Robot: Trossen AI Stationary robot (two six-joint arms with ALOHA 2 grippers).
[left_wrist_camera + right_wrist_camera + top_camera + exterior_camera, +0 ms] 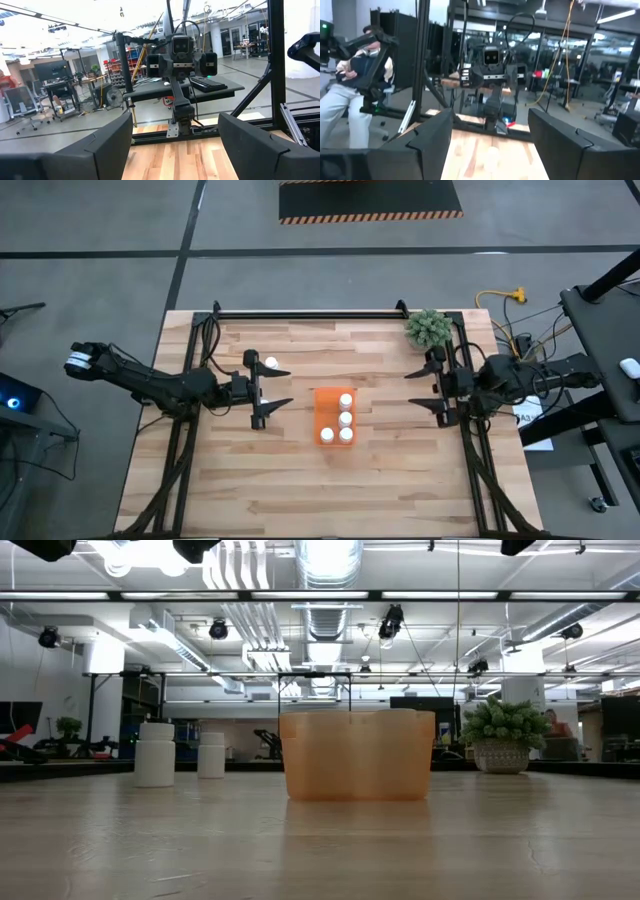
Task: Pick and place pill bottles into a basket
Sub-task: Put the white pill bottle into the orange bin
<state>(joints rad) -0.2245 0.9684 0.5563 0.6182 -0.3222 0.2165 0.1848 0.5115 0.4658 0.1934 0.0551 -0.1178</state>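
Observation:
The orange basket stands at the table's middle and also shows in the low view. Several white pill bottles stand upright in it. Another bottle stands on the table just beyond my left gripper's far finger. The low view shows two bottles standing on the table left of the basket. My left gripper is open and empty, left of the basket. My right gripper is open and empty, right of the basket. Both hover level, pointing at each other.
A green bushy plant in a pot stands at the table's far right corner and shows in the low view. A black rail runs along the far edge. A person sits beyond the table.

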